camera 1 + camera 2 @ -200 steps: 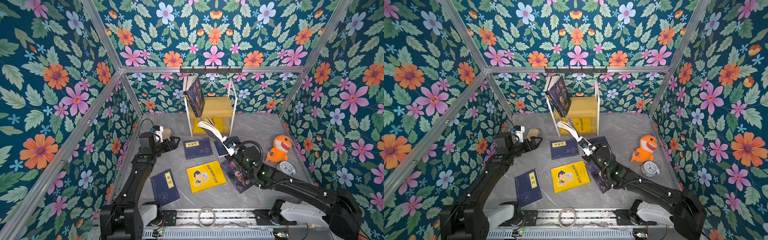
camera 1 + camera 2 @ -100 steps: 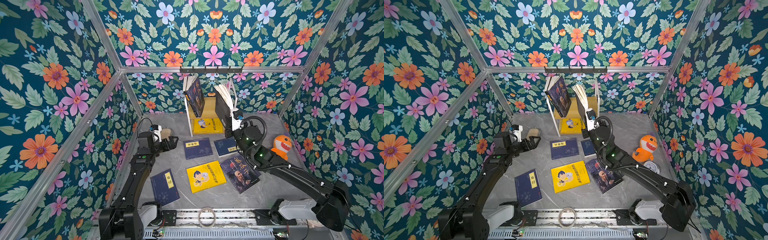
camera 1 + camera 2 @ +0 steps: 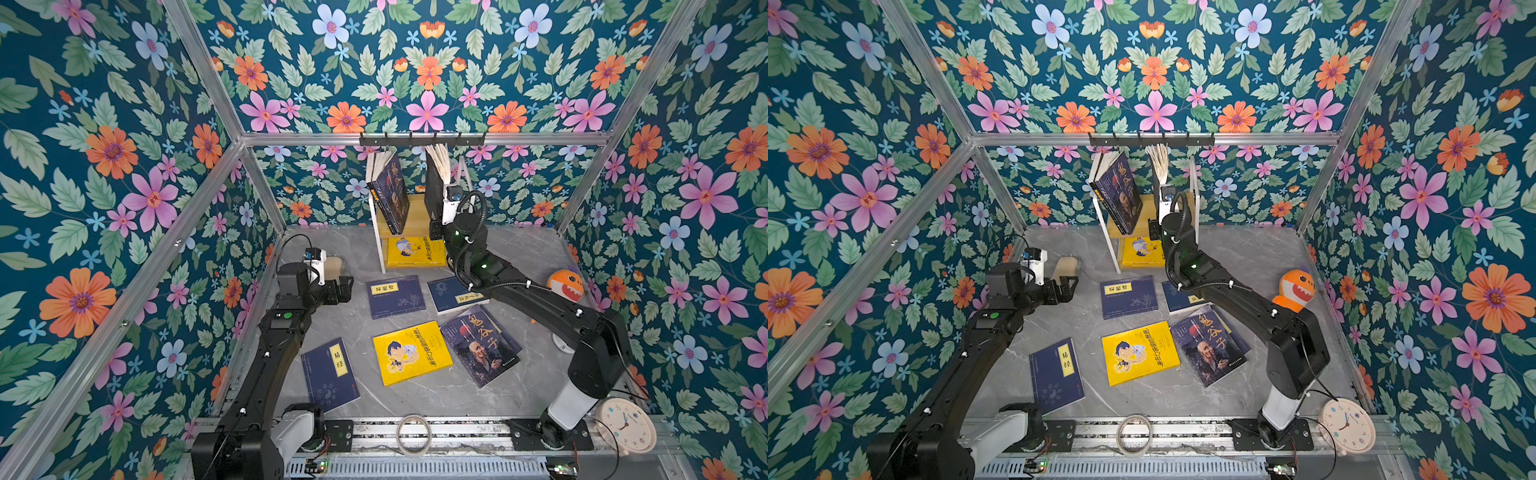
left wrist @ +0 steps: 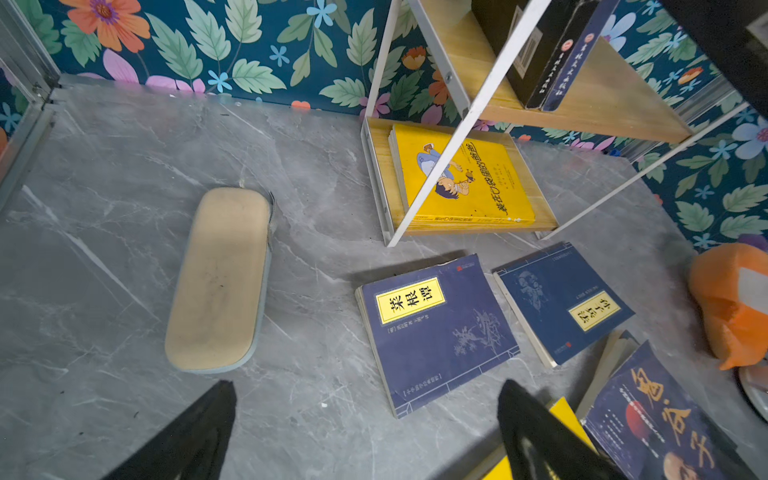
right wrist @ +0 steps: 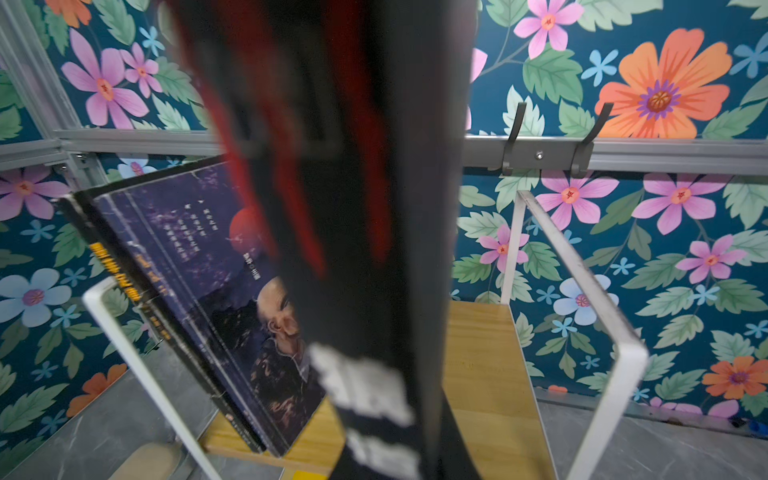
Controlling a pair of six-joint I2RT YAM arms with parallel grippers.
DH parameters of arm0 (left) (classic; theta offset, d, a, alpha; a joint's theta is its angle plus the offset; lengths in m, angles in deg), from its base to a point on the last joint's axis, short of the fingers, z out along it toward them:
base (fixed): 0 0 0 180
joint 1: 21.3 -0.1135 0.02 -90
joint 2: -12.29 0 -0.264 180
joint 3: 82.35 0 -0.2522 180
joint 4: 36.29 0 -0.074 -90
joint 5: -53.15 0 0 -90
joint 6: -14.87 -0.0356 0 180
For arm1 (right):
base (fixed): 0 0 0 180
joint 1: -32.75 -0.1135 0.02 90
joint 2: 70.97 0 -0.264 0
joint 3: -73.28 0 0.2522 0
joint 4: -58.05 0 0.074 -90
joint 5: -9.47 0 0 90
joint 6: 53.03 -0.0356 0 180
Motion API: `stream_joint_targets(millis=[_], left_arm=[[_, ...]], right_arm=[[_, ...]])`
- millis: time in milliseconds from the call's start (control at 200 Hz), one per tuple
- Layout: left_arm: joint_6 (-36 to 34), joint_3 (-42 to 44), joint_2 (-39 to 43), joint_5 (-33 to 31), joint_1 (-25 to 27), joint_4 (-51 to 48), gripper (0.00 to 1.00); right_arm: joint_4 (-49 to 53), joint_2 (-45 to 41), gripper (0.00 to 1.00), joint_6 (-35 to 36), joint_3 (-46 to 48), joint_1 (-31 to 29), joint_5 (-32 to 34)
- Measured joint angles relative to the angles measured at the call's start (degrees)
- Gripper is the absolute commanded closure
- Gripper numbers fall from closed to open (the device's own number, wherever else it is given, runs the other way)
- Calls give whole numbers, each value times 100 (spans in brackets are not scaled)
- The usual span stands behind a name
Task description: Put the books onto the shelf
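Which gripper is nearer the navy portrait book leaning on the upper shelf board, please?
Right. The right gripper holds a black book upright beside the navy portrait book, over the same board; the open left gripper sits low, left of the shelf.

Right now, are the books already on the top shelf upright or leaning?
Leaning: the books tilt against the white frame of the shelf.
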Motion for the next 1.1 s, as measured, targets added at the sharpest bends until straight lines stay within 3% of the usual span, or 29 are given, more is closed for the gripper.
stream_joint_targets(millis=[355, 860, 970, 1100], left_arm=[[-186, -24, -39, -103, 39, -74, 0], [-234, -83, -120, 2, 111, -94, 0], [-225, -57, -114, 22, 111, -81, 0], [-225, -55, -111, 22, 114, -90, 0]], right_arm=[[616, 1331, 100, -358, -1447, 9, 26], [472, 1897, 100, -767, -1958, 20, -518], [356, 2002, 97, -745, -2039, 20, -678], [278, 1987, 85, -750, -1974, 24, -758]])
